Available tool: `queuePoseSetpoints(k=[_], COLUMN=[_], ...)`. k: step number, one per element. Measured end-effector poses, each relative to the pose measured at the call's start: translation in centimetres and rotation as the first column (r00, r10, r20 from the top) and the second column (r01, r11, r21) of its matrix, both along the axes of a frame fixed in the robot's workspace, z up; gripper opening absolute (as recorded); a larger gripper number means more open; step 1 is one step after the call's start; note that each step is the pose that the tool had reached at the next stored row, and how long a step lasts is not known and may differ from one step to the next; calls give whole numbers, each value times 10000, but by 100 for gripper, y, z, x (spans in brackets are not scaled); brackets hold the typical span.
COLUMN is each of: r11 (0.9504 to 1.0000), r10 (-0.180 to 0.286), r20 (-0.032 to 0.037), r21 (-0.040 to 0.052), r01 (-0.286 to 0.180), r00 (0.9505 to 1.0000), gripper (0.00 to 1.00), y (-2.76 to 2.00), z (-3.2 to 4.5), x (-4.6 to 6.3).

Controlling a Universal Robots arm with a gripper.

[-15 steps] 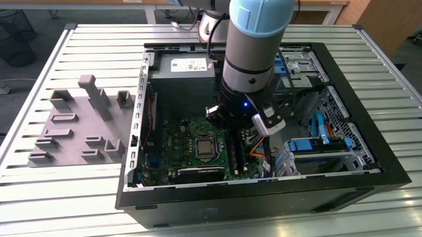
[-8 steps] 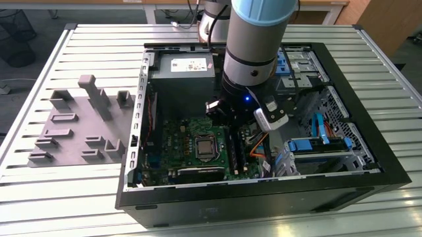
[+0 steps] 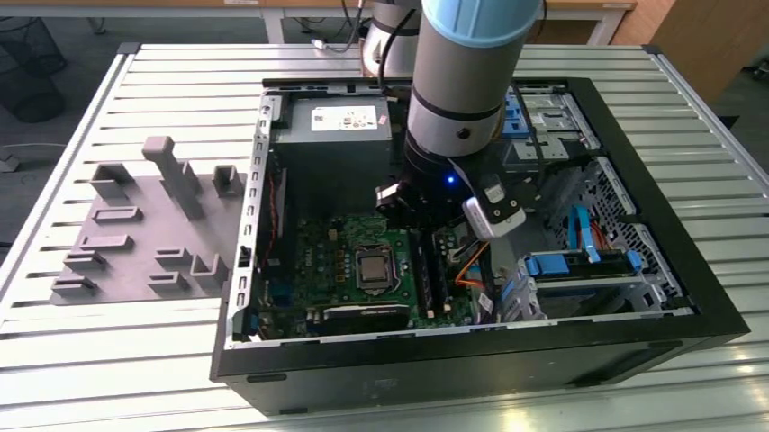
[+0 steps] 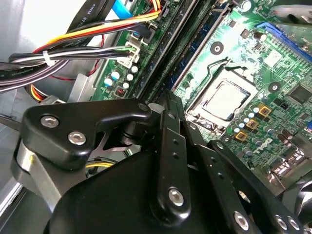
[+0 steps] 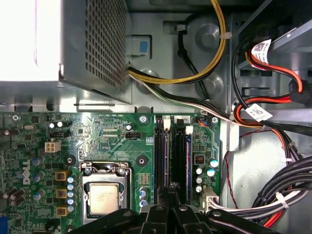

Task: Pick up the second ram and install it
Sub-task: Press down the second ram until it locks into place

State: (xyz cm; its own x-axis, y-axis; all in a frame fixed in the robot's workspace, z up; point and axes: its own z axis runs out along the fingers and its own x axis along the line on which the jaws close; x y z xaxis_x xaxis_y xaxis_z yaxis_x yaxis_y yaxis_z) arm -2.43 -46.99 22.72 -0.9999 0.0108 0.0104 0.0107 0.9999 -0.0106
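My gripper [image 3: 420, 219] reaches down into the open computer case [image 3: 685, 270], over the memory slots to the exterior view's right of the processor socket [image 3: 375, 267]. The second ram [image 5: 174, 151] stands on edge along one of those slots as a slim dark strip. In the second wrist view the ram [image 4: 195, 44] runs away from the fingertips. The gripper [image 5: 170, 189] has its fingers drawn close together with nothing between them. In the second wrist view the gripper [image 4: 163, 100] sits low against the slot. How deep the stick sits is hidden by the fingers.
The power supply [image 5: 73, 44] and its bundled cables [image 5: 273, 195] crowd the slots on two sides. Blue drive bays [image 3: 577, 265] fill the case at the exterior view's right. A grey holder block [image 3: 144, 225] lies on the slatted table [image 3: 72, 360] to the case's left.
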Motion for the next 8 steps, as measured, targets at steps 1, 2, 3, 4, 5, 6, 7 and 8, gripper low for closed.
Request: queuePoseSetpoints(k=[1,2,3,4,5,6,7,8], r11=[10000,10000,10000,10000,10000,10000,10000,10000], r10=[0,0,0,1,1,1,1,0], r20=[-1,-1,0,-2,-5,-6,-3,-3], r21=[-1,-2,-1,-7,-12,-14,-10,-9], r01=[0,0,0,-1,-1,-1,-1,0], r00=[10000,10000,10000,10000,10000,10000,10000,10000], gripper=[11,11,11,11,11,11,11,11], y=[0,0,0,-1,-2,-2,-1,-2], z=[-16,-34,-52,-66,-77,-87,-102,-114], x=[0,0,0,0,0,0,0,0])
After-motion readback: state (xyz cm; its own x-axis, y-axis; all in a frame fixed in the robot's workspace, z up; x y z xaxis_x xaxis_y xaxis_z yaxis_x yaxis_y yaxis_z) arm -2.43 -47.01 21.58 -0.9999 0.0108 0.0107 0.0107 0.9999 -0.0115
